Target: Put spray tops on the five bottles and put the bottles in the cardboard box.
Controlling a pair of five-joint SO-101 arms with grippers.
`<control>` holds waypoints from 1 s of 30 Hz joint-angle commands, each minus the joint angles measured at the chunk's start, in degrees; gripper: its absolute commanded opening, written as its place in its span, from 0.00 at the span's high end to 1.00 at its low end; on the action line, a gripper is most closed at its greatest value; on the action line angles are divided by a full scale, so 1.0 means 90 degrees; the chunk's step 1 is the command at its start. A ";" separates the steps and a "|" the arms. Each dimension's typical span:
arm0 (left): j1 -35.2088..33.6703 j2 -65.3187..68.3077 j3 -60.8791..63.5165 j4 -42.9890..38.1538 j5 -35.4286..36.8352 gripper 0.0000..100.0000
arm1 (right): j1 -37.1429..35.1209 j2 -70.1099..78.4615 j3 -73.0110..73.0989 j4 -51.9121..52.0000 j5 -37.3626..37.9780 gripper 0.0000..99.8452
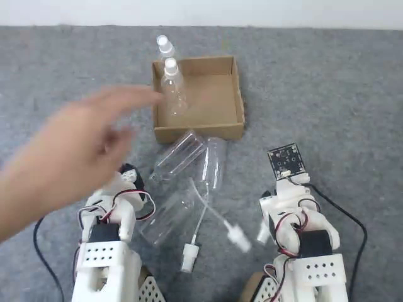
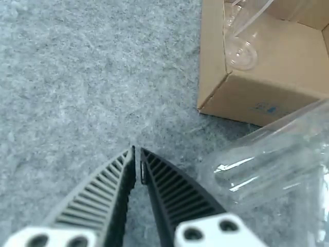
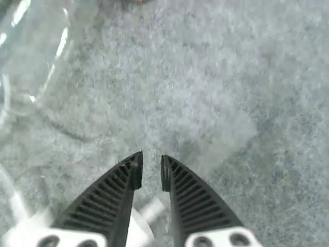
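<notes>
Three uncapped bottles lie on their sides on the desk (image 1: 340, 88) between the cardboard box (image 1: 238, 94) and your arms. There is a left bottle (image 1: 178, 155), a middle bottle (image 1: 214, 163) and a near bottle (image 1: 169, 217). One spray top (image 1: 190, 256) and a second spray top (image 1: 238, 238) lie loose just beside the near bottle.

A capped bottle (image 1: 173, 85) stands upright in the left part of the box. Another capped bottle (image 1: 165, 45) shows right behind it at the far left corner, and you cannot tell whether it stands inside the wall or outside it.

A person's hand (image 1: 75, 157) hangs over your left arm (image 1: 110, 233). Its fingertips are just beside the capped bottle, and contact cannot be told.

Your left jaws are closed on nothing, low over bare desk near the box's corner. The jaws of your right arm (image 1: 296, 226) stand slightly parted and empty beside the middle bottle.
</notes>
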 commanded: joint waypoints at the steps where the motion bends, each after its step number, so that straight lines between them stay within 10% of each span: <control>1: 0.0039 -0.0098 -0.0122 -0.0029 -0.0059 0.99 | 0.0044 -0.0112 -0.0137 -0.0425 0.0078 0.99; 10: 0.0039 -0.0098 -0.0122 -0.0029 -0.0059 0.99 | 0.0005 -0.0103 -0.0215 -0.0884 0.0274 0.99; 30: 0.0039 -0.0098 -0.0122 -0.0029 -0.0059 0.99 | 0.0044 -0.0034 -0.2149 0.1841 0.2276 0.99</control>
